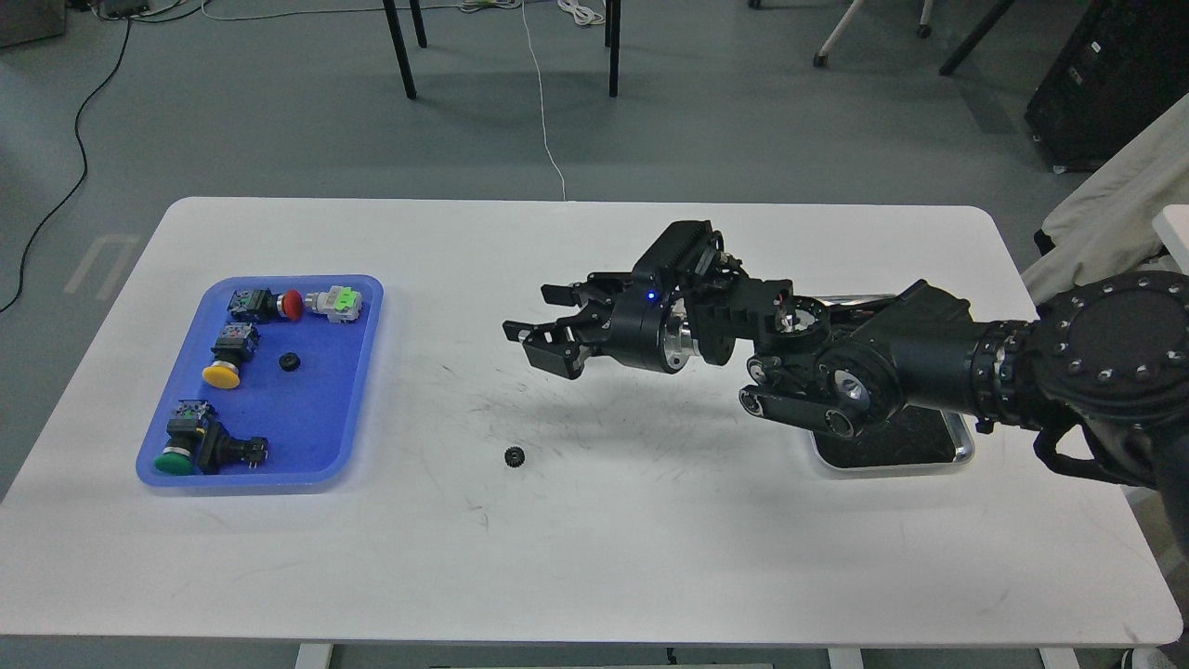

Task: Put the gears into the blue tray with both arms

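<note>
One small black gear (514,455) lies loose on the white table, right of the blue tray (348,409). A second gear (289,362) rests inside that tray, among the switches. My right gripper (529,321) hangs open and empty above the table, up and slightly right of the loose gear, fingers pointing left. The right arm reaches in from the right edge. My left arm is out of view.
The blue tray also holds several push-button switches with red (291,305), yellow (221,375) and green (173,462) caps. A steel tray (961,448) lies under my right arm, mostly hidden. Scuff marks cover the table's middle.
</note>
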